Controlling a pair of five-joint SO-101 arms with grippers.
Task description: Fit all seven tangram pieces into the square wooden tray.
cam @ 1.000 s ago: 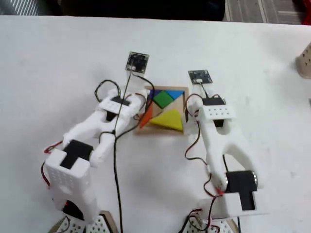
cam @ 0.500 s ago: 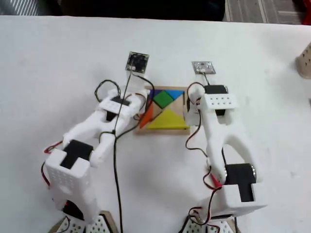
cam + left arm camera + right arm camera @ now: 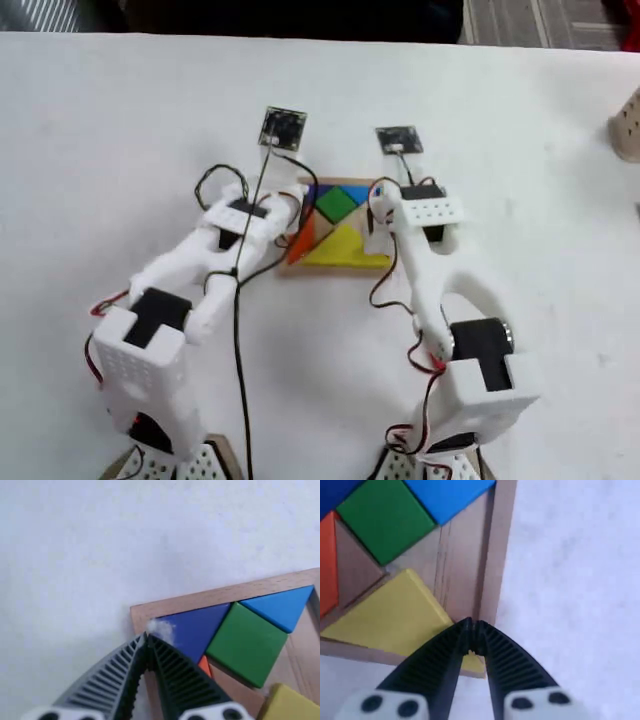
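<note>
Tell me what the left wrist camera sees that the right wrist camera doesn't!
Left wrist view: the left gripper, shut, at a corner of the wooden tray. Right wrist view: the right gripper, shut, at the tray's side rim, over the yellow triangle's edge. Both: the tray, yellow triangle, green square, light blue triangle, dark blue piece and orange piece.

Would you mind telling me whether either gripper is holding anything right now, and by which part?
Nothing is held: the left gripper and right gripper are both shut empty.
</note>
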